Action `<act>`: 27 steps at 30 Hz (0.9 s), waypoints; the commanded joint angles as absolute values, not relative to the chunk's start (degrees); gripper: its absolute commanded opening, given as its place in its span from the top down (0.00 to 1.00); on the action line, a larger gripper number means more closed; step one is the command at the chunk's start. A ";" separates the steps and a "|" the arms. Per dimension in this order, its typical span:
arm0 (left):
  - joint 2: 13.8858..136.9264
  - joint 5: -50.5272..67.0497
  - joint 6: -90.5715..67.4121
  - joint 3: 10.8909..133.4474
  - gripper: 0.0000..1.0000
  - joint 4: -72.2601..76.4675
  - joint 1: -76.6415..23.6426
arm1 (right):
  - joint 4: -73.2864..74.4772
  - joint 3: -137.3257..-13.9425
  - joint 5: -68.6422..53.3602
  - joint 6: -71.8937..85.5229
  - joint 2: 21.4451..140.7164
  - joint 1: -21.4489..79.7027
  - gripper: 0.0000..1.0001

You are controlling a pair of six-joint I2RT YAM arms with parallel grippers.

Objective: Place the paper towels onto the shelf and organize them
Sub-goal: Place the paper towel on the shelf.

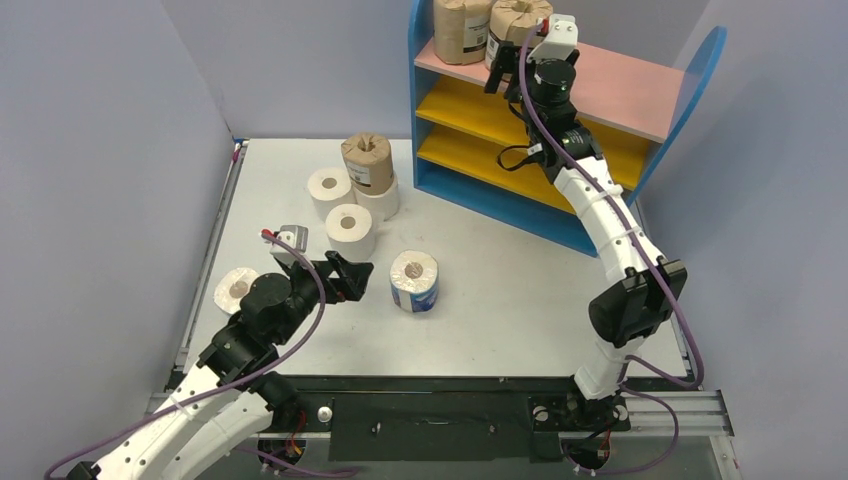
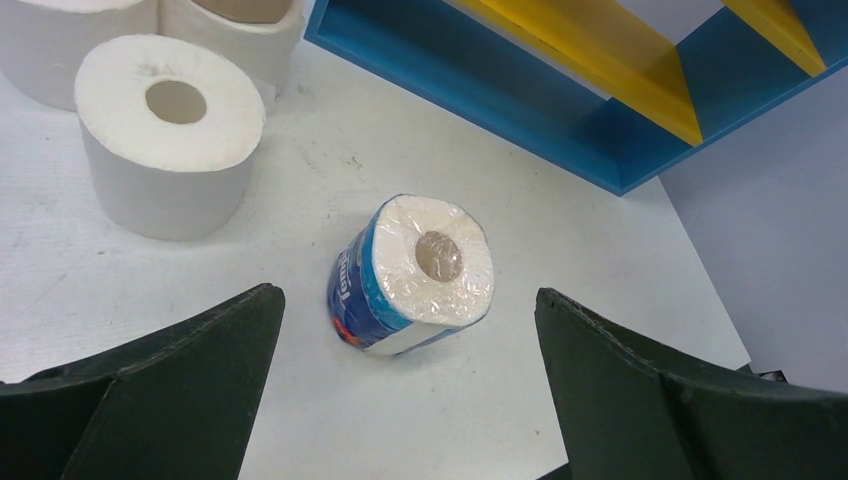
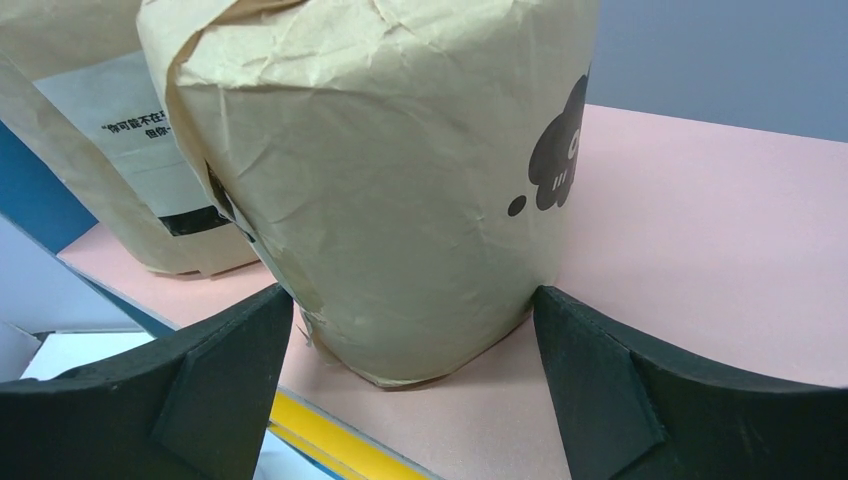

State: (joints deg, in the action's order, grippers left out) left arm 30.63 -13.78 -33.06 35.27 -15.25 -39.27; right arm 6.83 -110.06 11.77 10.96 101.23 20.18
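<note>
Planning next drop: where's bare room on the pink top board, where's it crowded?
Free: pink top board from the two brown-paper-wrapped rolls rightward to the blue side panel. Crowded: its left end, both rolls, right gripper straddling one.

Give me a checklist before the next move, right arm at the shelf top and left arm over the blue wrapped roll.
1. Brown roll stands upright on the pink top board: ok.
2. Right gripper free of it: cannot tell; its fingers hug the base.
3. Left gripper open: ok.
4. Blue-wrapped roll lined up ahead of its opening: ok.
5. White roll apart from it: ok.
</note>
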 commanded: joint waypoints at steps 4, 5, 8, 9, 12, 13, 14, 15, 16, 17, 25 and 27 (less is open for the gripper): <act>31.17 -12.92 -33.49 34.85 0.04 -12.02 -39.02 | 7.06 -113.24 11.11 10.87 102.55 19.69 0.15; 31.23 -12.92 -33.53 34.83 0.04 -11.94 -39.02 | 7.00 -113.31 10.97 10.93 102.60 19.73 0.15; 31.51 -12.77 -33.50 34.65 0.04 -11.63 -39.02 | 7.44 -114.03 10.78 10.89 103.20 19.76 0.15; 31.58 -12.71 -33.49 34.57 0.04 -11.59 -39.07 | 7.54 -114.10 10.74 10.89 103.28 19.72 0.15; 31.70 -12.57 -33.67 34.32 0.04 -11.48 -39.02 | 7.59 -114.15 10.85 10.92 103.43 19.67 0.15; 31.71 -12.53 -33.71 34.24 0.04 -11.44 -39.02 | 7.57 -114.11 10.92 10.95 103.40 19.68 0.15; 31.72 -12.49 -33.74 34.22 0.04 -11.39 -39.07 | 7.47 -113.94 11.01 10.98 103.19 19.68 0.15; 31.77 -12.49 -33.79 34.15 0.04 -11.28 -39.05 | 7.47 -113.88 11.04 10.98 103.10 19.69 0.15; 31.80 -12.48 -33.76 34.21 0.04 -11.27 -39.05 | 7.47 -113.79 11.13 10.88 102.96 19.69 0.15; 31.81 -12.48 -33.71 34.26 0.04 -11.23 -39.03 | 7.47 -113.72 11.24 10.89 102.85 19.69 0.15; 31.86 -12.28 -34.03 34.04 0.04 -11.18 -39.10 | 7.47 -112.71 11.79 10.85 101.49 19.68 0.14; 31.71 -12.30 -34.17 33.87 0.04 -11.24 -39.05 | 7.22 -112.16 11.99 10.97 100.80 19.71 0.14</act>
